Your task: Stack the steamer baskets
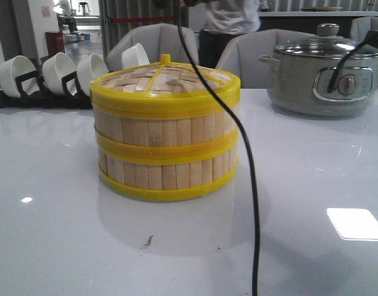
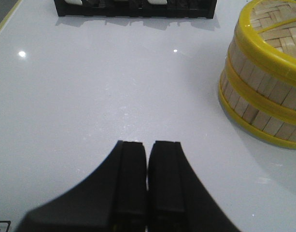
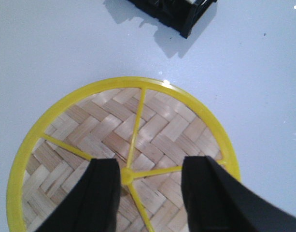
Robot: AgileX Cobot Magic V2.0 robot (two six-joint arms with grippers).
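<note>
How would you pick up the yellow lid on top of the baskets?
Probably from straight above, by the small knob where the yellow spokes meet in the middle of the lid. The lid lies flat on the steamer baskets, and the right gripper hangs over it, jaws part open above that knob.

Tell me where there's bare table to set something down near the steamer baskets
Bare table lies in front of the stacked steamer baskets, though a black cable hangs across there. More room lies between the baskets and the grey pot. It is crowded behind the baskets on the left, by the bowl rack.
</note>
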